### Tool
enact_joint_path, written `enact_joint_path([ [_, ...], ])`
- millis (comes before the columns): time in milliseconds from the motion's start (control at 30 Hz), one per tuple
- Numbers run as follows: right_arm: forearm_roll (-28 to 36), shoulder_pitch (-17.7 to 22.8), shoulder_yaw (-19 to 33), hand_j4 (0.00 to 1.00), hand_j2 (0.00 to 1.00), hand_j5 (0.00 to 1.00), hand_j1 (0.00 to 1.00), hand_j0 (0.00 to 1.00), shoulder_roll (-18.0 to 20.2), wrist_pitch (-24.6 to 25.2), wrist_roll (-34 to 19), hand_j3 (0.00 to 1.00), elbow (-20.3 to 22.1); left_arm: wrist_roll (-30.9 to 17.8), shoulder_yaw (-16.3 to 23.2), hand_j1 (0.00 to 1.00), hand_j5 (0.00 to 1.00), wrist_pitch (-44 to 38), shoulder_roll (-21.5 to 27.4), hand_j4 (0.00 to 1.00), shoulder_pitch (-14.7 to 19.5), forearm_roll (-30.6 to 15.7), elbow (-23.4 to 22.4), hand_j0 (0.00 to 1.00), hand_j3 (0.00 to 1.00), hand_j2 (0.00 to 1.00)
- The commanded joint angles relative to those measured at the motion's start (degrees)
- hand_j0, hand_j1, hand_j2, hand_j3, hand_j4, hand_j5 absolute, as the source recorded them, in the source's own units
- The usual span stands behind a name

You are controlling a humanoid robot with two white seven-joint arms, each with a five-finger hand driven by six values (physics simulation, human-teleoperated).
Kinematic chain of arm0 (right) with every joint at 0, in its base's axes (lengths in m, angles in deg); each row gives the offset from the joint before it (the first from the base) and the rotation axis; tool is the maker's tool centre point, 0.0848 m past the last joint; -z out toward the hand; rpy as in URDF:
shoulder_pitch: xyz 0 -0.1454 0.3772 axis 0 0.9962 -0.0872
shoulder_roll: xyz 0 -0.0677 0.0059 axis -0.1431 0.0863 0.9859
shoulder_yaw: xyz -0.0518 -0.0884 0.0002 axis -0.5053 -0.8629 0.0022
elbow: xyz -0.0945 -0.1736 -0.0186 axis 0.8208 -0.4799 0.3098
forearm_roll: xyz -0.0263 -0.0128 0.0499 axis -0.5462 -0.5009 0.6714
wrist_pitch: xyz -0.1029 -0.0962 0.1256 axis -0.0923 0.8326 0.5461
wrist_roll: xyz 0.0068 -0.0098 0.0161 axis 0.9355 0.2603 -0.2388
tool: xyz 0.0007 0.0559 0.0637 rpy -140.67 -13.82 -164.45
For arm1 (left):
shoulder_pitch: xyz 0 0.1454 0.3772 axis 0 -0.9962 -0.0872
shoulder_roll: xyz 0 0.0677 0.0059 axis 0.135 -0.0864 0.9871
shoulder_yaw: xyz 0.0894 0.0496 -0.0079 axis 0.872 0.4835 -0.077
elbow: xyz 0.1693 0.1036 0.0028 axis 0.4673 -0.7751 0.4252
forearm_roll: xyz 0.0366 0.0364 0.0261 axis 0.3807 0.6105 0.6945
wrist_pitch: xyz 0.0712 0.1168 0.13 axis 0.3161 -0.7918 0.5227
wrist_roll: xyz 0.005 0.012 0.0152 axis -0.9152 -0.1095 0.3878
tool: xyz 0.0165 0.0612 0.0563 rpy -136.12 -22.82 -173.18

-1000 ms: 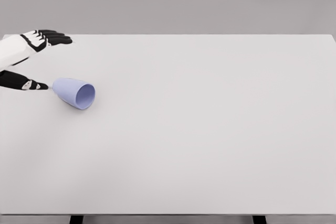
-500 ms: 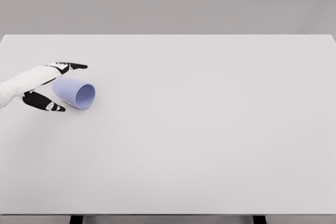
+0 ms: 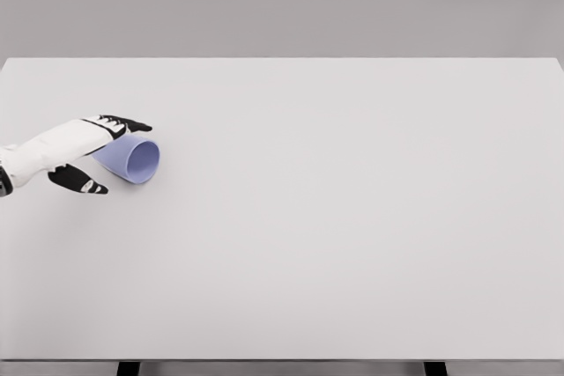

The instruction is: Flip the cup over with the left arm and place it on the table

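The pale blue cup [image 3: 134,158] lies on its side at the left part of the white surface [image 3: 352,217], its open mouth turned toward the right and slightly toward the camera, so the inside of the rim shows as a darker oval. Its closed base end points left and is covered by the hand.

The left hand [image 3: 88,151] comes in from the left edge on a white forearm and sits over the base half of the cup. Its dark-tipped fingers [image 3: 123,121] stretch along the far upper side of the cup, touching or nearly touching the wall, while the thumb [image 3: 77,181] reaches out on the near side, just beside the cup and low to the surface. The hand is spread around the cup rather than clenched; a firm grip cannot be confirmed.
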Motion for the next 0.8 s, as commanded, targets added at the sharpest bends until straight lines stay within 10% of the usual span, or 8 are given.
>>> enact_joint_path([
  [0, 0.0, 0.0, 0.0, 1.0, 1.0, 1.0, 1.0, 1.0, 0.0, 0.0, 0.0, 1.0, 0.0, 0.0, 0.0, 1.0, 1.0, 0.0, -1.0, 1.0, 0.0, 1.7, -0.6, 1.0, 1.0, 1.0],
  [767, 0.0, 0.0, 0.0, 1.0, 1.0, 1.0, 1.0, 1.0, 0.0, 0.0, 0.0, 1.0, 0.0, -0.2, 0.5, 0.94, 0.94, 0.1, -6.0, 0.94, 2.1, 5.2, -4.6, 0.94, 0.94, 0.94],
])
